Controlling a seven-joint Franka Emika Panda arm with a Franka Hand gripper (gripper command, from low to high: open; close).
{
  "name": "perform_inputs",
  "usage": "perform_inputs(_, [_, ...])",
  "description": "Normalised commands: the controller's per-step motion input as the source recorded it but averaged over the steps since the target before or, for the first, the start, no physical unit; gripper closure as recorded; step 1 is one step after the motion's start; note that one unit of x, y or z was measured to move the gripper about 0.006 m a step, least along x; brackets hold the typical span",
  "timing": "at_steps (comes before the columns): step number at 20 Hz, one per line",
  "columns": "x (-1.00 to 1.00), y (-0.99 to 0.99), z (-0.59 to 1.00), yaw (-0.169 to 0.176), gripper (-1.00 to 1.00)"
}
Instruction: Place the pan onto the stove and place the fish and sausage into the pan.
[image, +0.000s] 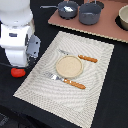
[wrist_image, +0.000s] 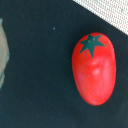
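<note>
The blue-grey pan (image: 67, 10) sits on the pinkish-brown stove (image: 107, 27) at the back, its thin handle pointing to the exterior view's left. A small white piece, the fish (image: 69, 7), lies inside it. The red oblong sausage (image: 17, 72) lies on the black table at the exterior view's left, just off the placemat's edge. In the wrist view it (wrist_image: 94, 70) has a green star-shaped mark on one end. My gripper (image: 18, 65) hangs right above it, hidden under the white arm. One of its fingers shows at the wrist view's left edge.
A larger grey pot (image: 90, 15) stands on the stove beside the pan, and a bowl (image: 123, 17) at the stove's right end. The striped beige placemat (image: 50, 62) holds a round plate (image: 68, 66), a fork (image: 56, 76) and a knife (image: 87, 58).
</note>
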Motion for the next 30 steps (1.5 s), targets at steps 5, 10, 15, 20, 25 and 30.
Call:
perform_inputs(5, [-0.25, -0.42, -0.21, 0.066, -1.00])
perform_inputs(10, [-0.13, -0.37, -0.16, 0.049, -1.00])
perform_inputs(15, [-0.13, -0.16, -0.26, 0.048, -1.00])
perform_inputs(20, [-0.05, -0.11, -0.33, 0.048, -1.00])
perform_inputs(25, [-0.13, -0.18, -0.37, 0.044, -1.00])
perform_inputs(30, [-0.22, -0.26, -0.34, 0.038, -1.00])
